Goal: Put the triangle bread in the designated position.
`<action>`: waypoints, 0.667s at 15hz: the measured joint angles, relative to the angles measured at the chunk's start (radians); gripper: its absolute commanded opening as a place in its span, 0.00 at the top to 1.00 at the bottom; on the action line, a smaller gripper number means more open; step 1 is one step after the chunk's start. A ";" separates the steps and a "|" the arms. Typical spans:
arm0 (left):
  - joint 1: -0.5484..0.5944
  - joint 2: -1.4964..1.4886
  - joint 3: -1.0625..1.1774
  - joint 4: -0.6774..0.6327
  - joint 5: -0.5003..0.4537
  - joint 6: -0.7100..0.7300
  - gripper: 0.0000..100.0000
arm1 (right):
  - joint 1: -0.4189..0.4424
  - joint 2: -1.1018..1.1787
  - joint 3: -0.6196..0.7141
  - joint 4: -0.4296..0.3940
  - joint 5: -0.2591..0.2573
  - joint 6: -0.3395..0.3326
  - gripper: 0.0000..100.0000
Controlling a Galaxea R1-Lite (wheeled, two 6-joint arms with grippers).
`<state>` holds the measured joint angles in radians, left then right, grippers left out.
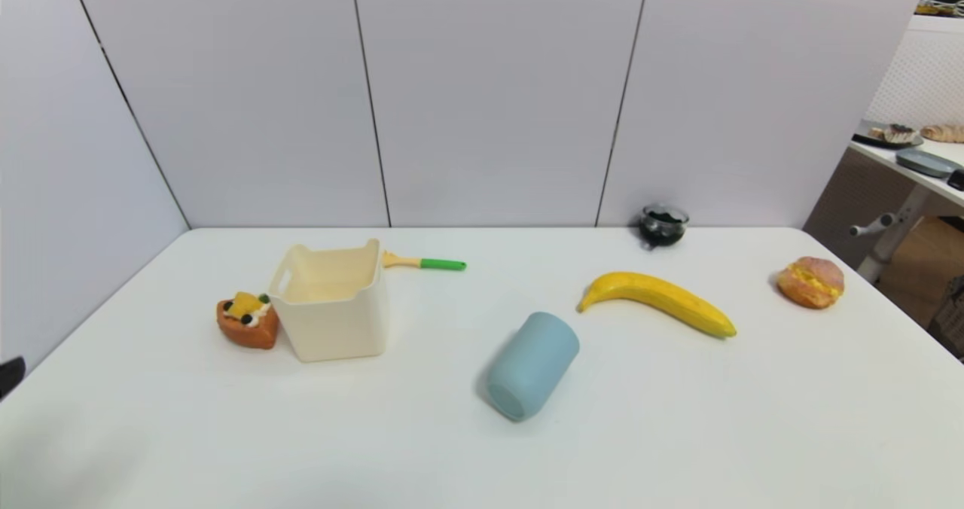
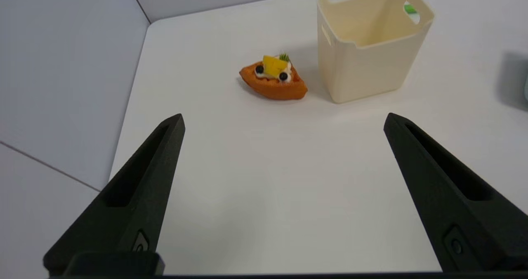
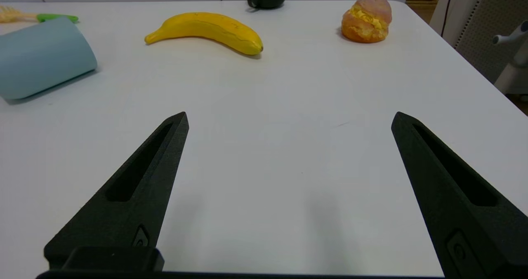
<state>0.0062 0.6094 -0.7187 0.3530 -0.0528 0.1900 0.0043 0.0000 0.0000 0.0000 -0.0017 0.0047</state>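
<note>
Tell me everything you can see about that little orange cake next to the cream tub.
The triangle bread is a small orange-brown wedge with a matte, baked-looking crust. On top sit yellow chunks, white cream, black dots and a green sprig. It lies flat, topping up, on the white table towards the robot's left, close beside the cream tub; whether they touch is unclear. Nothing holds it: the left gripper hangs over bare table short of it, jaws wide apart.

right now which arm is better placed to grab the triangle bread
Left. The triangle bread sits on the robot's left beside the cream bin, straight ahead of the open left gripper. The right gripper faces the banana.
</note>
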 measured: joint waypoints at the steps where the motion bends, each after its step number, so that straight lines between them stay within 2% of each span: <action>1: 0.000 -0.057 0.069 0.000 0.000 0.000 0.00 | 0.000 0.000 0.000 0.000 0.000 0.000 0.00; 3: 0.000 -0.178 0.217 -0.017 0.000 -0.002 0.00 | 0.000 0.000 0.000 0.000 0.000 -0.001 0.00; 6: 0.000 -0.329 0.424 -0.113 0.001 -0.006 0.00 | 0.000 0.000 0.000 0.000 0.000 0.000 0.00; 8: 0.000 -0.419 0.526 -0.176 0.001 -0.006 0.00 | 0.000 0.000 0.000 0.000 0.000 0.000 0.00; 10: -0.001 -0.494 0.586 -0.187 0.001 -0.004 0.00 | 0.000 0.000 0.000 0.000 0.000 0.000 0.00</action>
<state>0.0053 0.1149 -0.1326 0.1664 -0.0519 0.1855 0.0043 0.0000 0.0000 0.0000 -0.0017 0.0043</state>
